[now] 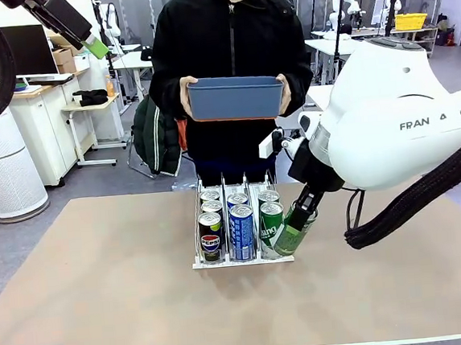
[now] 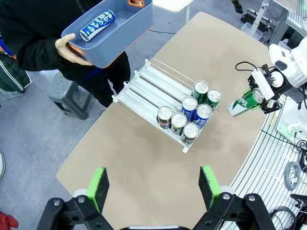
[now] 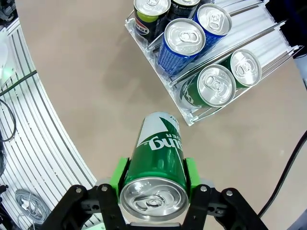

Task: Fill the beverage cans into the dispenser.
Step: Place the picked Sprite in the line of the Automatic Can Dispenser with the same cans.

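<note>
White three-lane wire dispenser (image 1: 242, 261), holds three black cans (image 1: 210, 239), two blue cans (image 3: 182, 40), two green cans (image 3: 216, 85), right jaws gripping another green can (image 3: 157, 143), left jaws wide

White three-lane dispenser (image 1: 242, 262): cans stand upright, packed toward its front lip.
- Left lane: three black Pepsi cans (image 1: 211, 237).
- Centre lane: two blue cans (image 1: 242, 232).
- Right lane: two green cans (image 1: 270, 224).

Third green can (image 3: 158, 158): tilted, just beside the dispenser's front right corner. Loose blue can (image 2: 97, 25): on its side in a blue bin (image 2: 117, 43), beyond the dispenser's rear.
</note>
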Controlling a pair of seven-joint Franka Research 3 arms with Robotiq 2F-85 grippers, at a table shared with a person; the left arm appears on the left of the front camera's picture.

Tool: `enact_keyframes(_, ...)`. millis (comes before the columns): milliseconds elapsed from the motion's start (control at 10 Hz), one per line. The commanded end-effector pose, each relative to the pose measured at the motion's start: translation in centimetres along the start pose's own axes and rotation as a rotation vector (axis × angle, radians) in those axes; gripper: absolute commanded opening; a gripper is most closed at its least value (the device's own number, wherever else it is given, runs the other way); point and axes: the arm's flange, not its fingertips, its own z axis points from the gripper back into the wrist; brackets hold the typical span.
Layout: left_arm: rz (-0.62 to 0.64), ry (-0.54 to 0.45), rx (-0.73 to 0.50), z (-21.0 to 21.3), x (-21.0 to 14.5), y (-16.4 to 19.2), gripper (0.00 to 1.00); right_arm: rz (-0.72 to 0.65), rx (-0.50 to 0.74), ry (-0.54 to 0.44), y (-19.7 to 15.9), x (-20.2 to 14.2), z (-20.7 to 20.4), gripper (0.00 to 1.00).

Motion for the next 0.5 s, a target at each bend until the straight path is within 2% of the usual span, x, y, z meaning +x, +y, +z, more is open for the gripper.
enact_keyframes(0, -0.001, 0.001, -0.004, 0.0, -0.2, 0.0, 1.00, -0.024, -0.008, -0.028, -0.7, 1.1, -0.7, 0.58)
enact_keyframes(400, -0.001, 0.001, -0.004, 0.0, -0.2, 0.0, 1.00, -0.038, -0.029, -0.063, -1.9, 2.4, -2.3, 0.58)
